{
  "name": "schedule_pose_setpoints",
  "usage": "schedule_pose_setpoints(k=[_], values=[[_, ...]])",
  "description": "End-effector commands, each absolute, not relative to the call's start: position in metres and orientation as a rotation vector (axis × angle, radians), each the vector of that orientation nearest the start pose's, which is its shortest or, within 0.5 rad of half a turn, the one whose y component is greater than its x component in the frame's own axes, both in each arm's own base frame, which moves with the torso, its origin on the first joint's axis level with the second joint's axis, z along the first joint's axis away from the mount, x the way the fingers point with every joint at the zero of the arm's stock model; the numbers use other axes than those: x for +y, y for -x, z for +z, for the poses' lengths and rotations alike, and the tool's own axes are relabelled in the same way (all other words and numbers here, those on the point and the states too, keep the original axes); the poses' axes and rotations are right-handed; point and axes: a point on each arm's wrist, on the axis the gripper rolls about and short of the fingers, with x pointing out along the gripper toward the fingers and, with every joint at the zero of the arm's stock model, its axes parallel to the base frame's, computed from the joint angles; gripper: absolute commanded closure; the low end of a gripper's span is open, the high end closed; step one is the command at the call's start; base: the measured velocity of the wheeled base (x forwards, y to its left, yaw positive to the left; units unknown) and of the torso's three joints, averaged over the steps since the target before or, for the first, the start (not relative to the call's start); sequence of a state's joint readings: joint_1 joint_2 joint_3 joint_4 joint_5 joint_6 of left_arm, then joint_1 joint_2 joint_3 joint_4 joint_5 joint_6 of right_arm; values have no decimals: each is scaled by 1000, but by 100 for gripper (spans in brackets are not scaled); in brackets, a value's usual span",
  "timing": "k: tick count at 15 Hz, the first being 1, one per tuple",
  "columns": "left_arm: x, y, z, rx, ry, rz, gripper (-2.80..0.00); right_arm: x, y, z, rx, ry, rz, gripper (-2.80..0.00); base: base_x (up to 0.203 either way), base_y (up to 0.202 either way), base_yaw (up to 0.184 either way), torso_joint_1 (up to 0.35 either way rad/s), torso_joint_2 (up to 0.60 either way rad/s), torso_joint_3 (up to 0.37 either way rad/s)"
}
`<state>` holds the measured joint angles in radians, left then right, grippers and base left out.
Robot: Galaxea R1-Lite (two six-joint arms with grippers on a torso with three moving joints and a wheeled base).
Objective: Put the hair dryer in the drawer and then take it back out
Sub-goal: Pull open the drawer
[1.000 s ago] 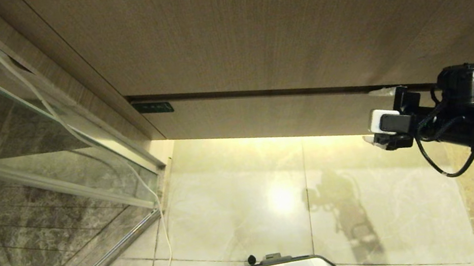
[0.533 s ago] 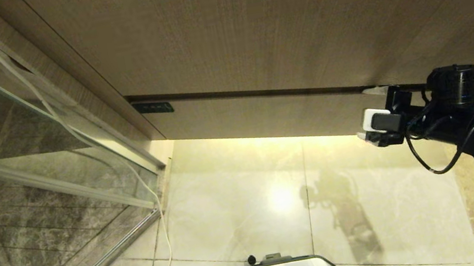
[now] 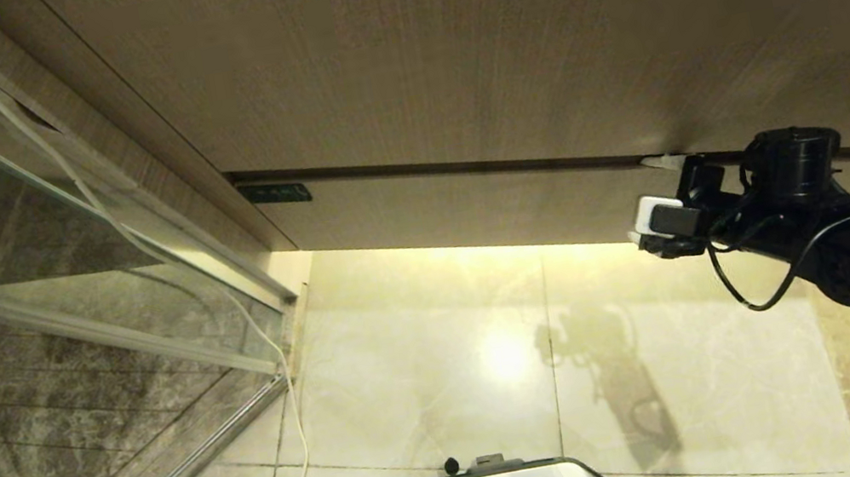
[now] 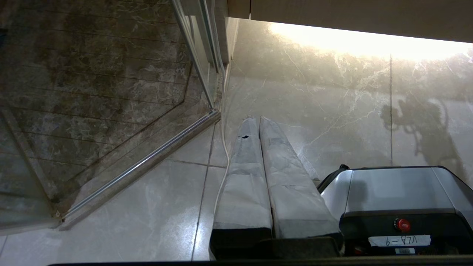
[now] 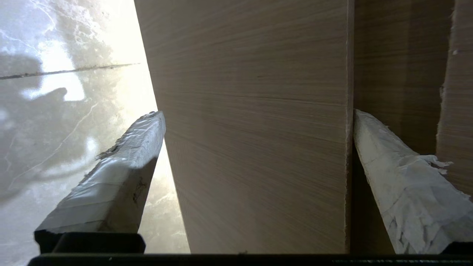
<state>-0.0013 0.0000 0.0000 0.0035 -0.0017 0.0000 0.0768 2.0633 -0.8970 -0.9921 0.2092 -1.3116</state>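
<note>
With my right gripper (image 3: 657, 204) spread as wide as it goes, I'm straddling the low front of the drawer (image 3: 472, 209) at the end away from its small black plate (image 3: 275, 193), one finger in the dark gap along the drawer's upper edge and the other under its lower edge, gripping nothing yet, so I can clamp the panel and pull. My left gripper (image 4: 258, 122) hangs parked, fingers pressed together and empty, over the floor tiles (image 3: 429, 367) in front of the drawer. The drawer sits flush and closed, and the hair dryer is nowhere in sight.
</note>
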Motion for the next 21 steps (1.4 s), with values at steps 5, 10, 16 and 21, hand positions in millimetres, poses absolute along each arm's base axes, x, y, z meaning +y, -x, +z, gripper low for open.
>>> schedule_pose_setpoints(k=[5, 10, 16, 21], values=[[0, 23, 75, 5, 0, -3, 0, 29, -382, 101, 339, 1154, 300, -280, 0, 0, 0, 0, 0, 0], [0, 23, 75, 5, 0, -3, 0, 27, -365, 109, 448, 1036, 260, -280, 0, 0, 0, 0, 0, 0], [0, 23, 75, 3, 0, -3, 0, 18, -344, 120, 472, 1018, 217, -280, 0, 0, 0, 0, 0, 0], [0, 23, 75, 5, 0, -3, 0, 12, -289, 143, 539, 965, 233, -280, 0, 0, 0, 0, 0, 0]])
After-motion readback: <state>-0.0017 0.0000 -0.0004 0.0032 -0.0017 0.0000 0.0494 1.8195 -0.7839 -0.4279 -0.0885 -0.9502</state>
